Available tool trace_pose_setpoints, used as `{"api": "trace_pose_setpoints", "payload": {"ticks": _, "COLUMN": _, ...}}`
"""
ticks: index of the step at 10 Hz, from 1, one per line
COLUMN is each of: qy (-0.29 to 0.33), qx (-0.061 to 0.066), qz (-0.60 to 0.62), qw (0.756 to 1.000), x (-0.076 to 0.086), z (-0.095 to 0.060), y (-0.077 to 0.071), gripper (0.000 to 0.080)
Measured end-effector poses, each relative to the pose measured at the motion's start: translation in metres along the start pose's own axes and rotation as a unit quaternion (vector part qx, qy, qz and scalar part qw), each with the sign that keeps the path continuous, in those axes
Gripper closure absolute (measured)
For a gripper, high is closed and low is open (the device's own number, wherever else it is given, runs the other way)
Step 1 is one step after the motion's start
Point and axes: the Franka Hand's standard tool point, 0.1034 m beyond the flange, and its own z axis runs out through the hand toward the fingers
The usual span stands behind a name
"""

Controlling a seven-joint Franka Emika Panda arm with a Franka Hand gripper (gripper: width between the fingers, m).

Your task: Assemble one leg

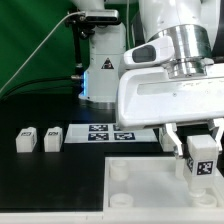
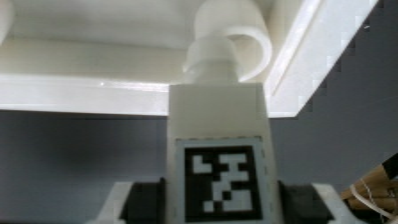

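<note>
My gripper (image 1: 201, 152) is shut on a leg (image 1: 202, 160), a small white block with a black-and-white marker, and holds it upright at the exterior view's right, over the large white panel (image 1: 150, 190) with round corner sockets. In the wrist view the leg (image 2: 219, 140) fills the middle between the two fingers (image 2: 139, 200), its far end close to or at a round socket (image 2: 235, 48) at the panel's corner; I cannot tell if they touch. Two more legs (image 1: 26, 140) (image 1: 52, 138) lie on the black table at the exterior view's left.
The marker board (image 1: 108, 131) lies flat on the table behind the panel. Another white robot arm (image 1: 100, 70) rises at the back against a green curtain. My arm's white housing (image 1: 170, 95) hangs over the panel's right side.
</note>
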Motion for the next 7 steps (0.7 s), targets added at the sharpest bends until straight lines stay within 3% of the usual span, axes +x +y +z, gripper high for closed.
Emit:
{"api": "trace_pose_setpoints", "payload": {"ticks": 2, "qy": 0.003, "qx": 0.003, "qz": -0.004, "qw": 1.0, "x": -0.002, "z": 0.002, "y": -0.007, "gripper": 0.0508}}
{"api": "trace_pose_setpoints", "payload": {"ticks": 7, "qy": 0.012, "qx": 0.001, "qz": -0.004, "qw": 1.0, "x": -0.006, "z": 0.012, "y": -0.008, "gripper": 0.0508}}
